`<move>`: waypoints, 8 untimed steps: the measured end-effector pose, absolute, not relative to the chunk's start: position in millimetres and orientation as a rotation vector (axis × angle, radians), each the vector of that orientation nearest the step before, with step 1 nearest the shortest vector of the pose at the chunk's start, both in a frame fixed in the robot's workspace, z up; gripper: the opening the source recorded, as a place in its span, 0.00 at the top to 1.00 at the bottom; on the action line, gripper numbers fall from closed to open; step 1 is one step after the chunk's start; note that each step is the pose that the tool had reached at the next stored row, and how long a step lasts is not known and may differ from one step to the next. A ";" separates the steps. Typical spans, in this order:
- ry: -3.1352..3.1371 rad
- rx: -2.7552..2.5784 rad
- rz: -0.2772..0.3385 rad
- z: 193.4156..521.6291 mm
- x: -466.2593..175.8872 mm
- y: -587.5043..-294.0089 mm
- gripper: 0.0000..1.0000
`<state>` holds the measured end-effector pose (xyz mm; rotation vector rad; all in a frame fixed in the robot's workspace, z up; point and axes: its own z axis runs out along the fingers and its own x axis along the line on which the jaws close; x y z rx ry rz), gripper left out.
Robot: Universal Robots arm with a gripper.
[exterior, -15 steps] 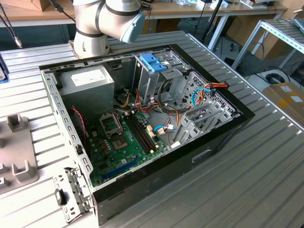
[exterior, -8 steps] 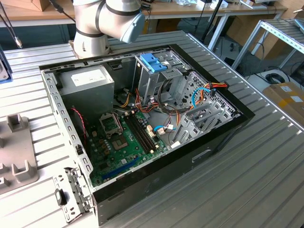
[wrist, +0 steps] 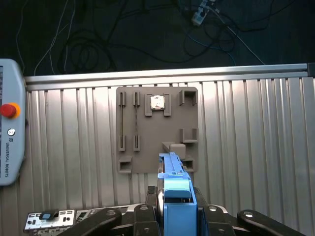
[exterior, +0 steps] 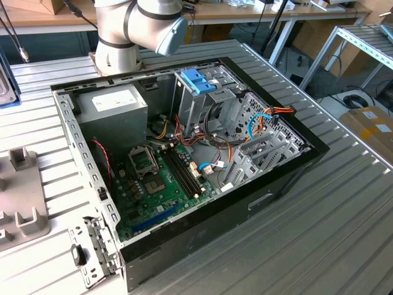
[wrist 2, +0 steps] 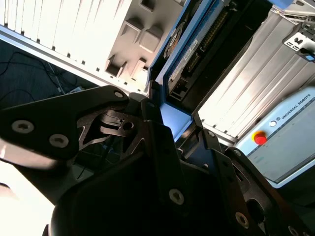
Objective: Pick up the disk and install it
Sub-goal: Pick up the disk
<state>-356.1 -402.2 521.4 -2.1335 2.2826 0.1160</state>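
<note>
- Disk [wrist: 175, 189]: in the first wrist view it stands edge-on in its blue carrier, rising from between the fingers of the gripper [wrist: 175, 216].
- Its grasp: the jaws are clamped on the carrier's end, one finger on each flat side, as both wrist views show.
- Done so far: I judge the pick-up complete, since the disk seems to hang clear of the grey slotted fixture [wrist: 142, 142] lying beyond it on the ribbed table [wrist: 246, 147].
- Left to do: all of the installing, by my reading. The open computer case [exterior: 288, 166] and its drive cage [exterior: 202, 107] sit well apart from the fixture in the exterior view.
- Arm [exterior: 123, 37]: its base stands behind the case, and its upper links lead out of the exterior view. The wrist points down at the table, with a teach pendant [wrist: 10, 132] near the fixture.
</note>
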 end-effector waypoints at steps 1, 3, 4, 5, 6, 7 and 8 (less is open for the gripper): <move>2.283 -2.134 0.116 521.3 -355.5 -402.2 0.63; 2.283 -2.134 0.116 521.4 -353.9 -402.1 0.63; 2.283 -2.134 0.115 521.3 -352.9 -402.2 0.63; 2.283 -2.134 0.115 521.3 -352.2 -402.2 0.63; 2.283 -2.134 0.115 521.3 -351.5 -402.2 0.63; 2.283 -2.134 0.115 521.3 -350.8 -402.2 0.63; 2.283 -2.134 0.115 521.3 -350.0 -402.2 0.63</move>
